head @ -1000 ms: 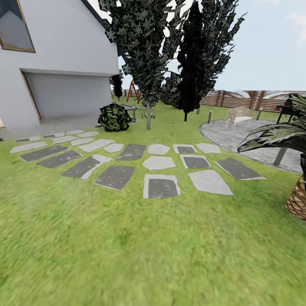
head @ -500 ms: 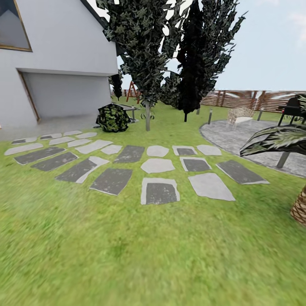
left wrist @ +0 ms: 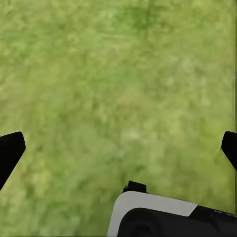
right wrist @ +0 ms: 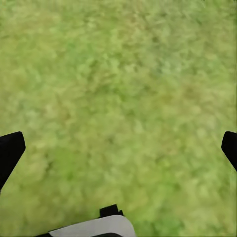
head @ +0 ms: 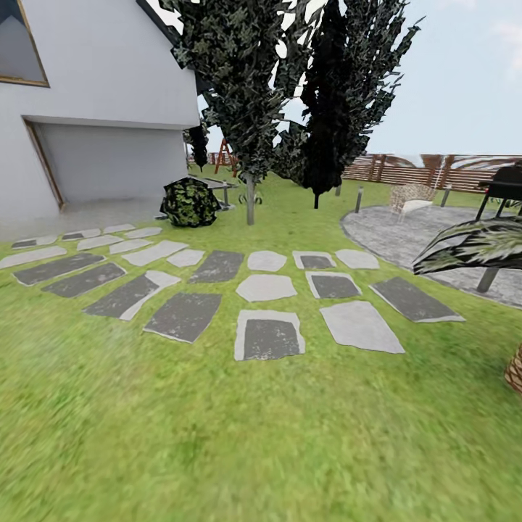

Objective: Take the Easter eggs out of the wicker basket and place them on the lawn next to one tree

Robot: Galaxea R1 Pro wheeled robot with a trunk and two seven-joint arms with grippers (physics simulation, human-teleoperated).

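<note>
Flat grey stepping stones [head: 267, 287] are lying in rows across the lawn [head: 217, 435], between the camera and the trees. To the left a white house [head: 101, 94] is standing with a paved strip at its foot. A round speckled bush [head: 190, 202] is sitting just beside the tree [head: 250, 197], whose straight pale trunk is rising into jagged dark leaves flecked pale green. A near-black tree [head: 324, 109] on a thin dark stem is growing a little to its right. Further right a grey paved patio [head: 413, 235] is curving round, carrying a pale woven chair [head: 407, 196], with a brown slatted fence [head: 428, 170] running behind it. Striped leaves of a palm-like plant [head: 475, 243] are reaching in from the right edge, and a scrap of its scaly brown base is showing below them.

The left gripper [left wrist: 118, 148] is hanging over bare grass, its dark fingertips [left wrist: 10, 150] spread wide with nothing between them. The right gripper [right wrist: 118, 148] is likewise gaping over grass, holding nothing.
</note>
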